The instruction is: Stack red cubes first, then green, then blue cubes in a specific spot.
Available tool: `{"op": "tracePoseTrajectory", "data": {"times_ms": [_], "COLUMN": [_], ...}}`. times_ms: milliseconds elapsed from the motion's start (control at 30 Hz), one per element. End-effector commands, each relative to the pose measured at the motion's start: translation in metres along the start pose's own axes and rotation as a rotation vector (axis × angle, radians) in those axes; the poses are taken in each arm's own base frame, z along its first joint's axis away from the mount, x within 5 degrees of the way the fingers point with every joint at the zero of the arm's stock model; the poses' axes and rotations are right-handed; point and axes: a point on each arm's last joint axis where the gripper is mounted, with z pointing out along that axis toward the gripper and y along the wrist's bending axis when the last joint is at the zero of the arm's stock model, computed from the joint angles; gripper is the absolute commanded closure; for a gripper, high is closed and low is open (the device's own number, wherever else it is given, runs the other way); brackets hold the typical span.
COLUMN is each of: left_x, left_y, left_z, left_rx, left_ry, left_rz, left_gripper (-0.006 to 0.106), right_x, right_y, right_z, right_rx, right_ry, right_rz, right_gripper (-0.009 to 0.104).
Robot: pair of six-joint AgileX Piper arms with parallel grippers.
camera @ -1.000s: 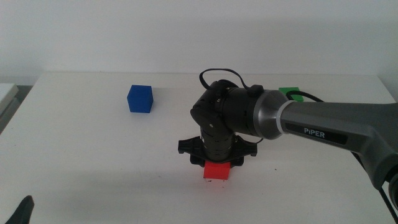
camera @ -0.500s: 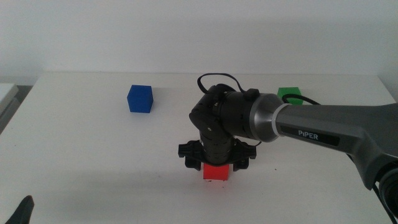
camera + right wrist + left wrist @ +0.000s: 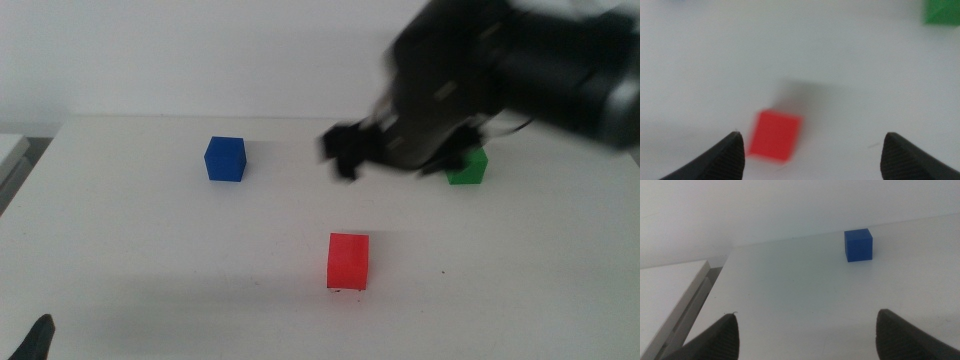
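The red cube (image 3: 348, 261) sits alone near the table's front edge, apparently on its stacking spot, so the green cube (image 3: 466, 168) comes next. The right gripper (image 3: 400, 150), blurred, hangs above the table beside the green cube, jaws wide and empty; it must descend squarely over it. The blue cube (image 3: 225, 158) waits toward the far left. The left gripper (image 3: 805, 330) idles, open, at the front-left corner. The white table (image 3: 150, 240) is plain, against a white wall.
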Motion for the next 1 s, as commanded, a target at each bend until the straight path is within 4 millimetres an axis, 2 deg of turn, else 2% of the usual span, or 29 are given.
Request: {"op": "tracePoseTrajectory", "data": {"times_ms": [0, 67, 167, 300, 333, 433, 567, 900, 967], "left_x": [-0.001, -0.001, -0.001, -0.001, -0.001, -0.001, -0.001, -0.001, -0.001], "left_y": [0.000, 0.000, 0.000, 0.000, 0.000, 0.000, 0.000, 0.000, 0.000], "left_z": [0.000, 0.000, 0.000, 0.000, 0.000, 0.000, 0.000, 0.000, 0.000], "left_rx": [-0.004, -0.004, -0.004, -0.004, -0.004, -0.004, -0.004, -0.004, -0.004], "left_ry": [-0.016, -0.016, -0.016, -0.016, -0.016, -0.016, -0.016, -0.016, -0.016], "left_rz": [0.002, 0.002, 0.002, 0.002, 0.002, 0.002, 0.002, 0.002, 0.002], "left_gripper": [0.007, 0.007, 0.007, 0.007, 0.007, 0.007, 0.007, 0.007, 0.007], "right_x": [-0.020, -0.039, -0.065, -0.094, -0.098, -0.105, -0.106, -0.096, -0.094], "right_y": [-0.037, -0.072, -0.114, -0.148, -0.153, -0.161, -0.163, -0.168, -0.172], "right_z": [0.002, 0.017, 0.044, 0.077, 0.091, 0.119, 0.155, 0.214, 0.221], "right_rx": [0.043, 0.082, 0.136, 0.148, 0.150, 0.147, 0.138, 0.163, 0.172], "right_ry": [-0.002, 0.018, 0.034, 0.015, 0.031, 0.042, 0.042, 0.026, 0.033], "right_rz": [-0.033, -0.021, 0.004, -0.001, -0.011, -0.026, -0.022, 0.028, 0.036], "right_gripper": [0.002, 0.002, 0.002, 0.002, 0.002, 0.002, 0.002, 0.003, 0.009]}}
